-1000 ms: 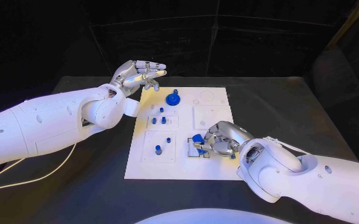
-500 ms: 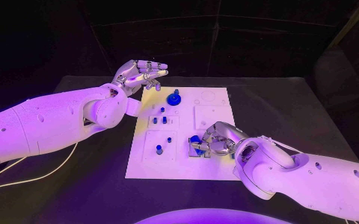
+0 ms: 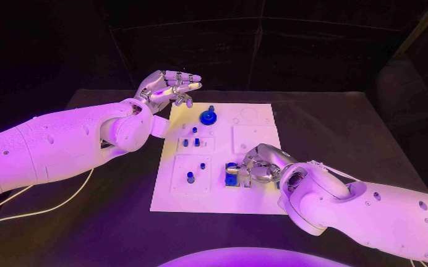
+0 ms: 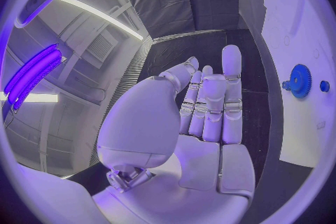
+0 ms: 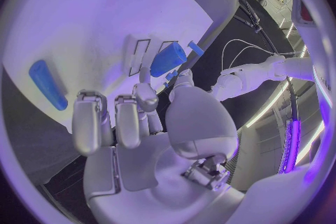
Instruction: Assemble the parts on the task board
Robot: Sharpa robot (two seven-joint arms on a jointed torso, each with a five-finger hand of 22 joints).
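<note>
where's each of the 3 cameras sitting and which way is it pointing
Head view: on the robot's head, looking down at the task board; both arms, left hand raised, right hand at a blue part.
Left wrist view: behind the left hand, facing the board's edge and blue gear.
Right wrist view: behind the right hand, facing the board.
Shared: the gear, head and left wrist.

- violet light washes the whole scene; the room behind the table [image 3: 357,125] is near black.
- the task board [image 3: 254,137] is the brightest surface, mildly glaring at its far left corner.
- the right hand [image 3: 260,165] casts a soft shadow on the board.
- both wrist views bend straight edges strongly at the rim; glowing strip lights [image 4: 31,75] show there.
</note>
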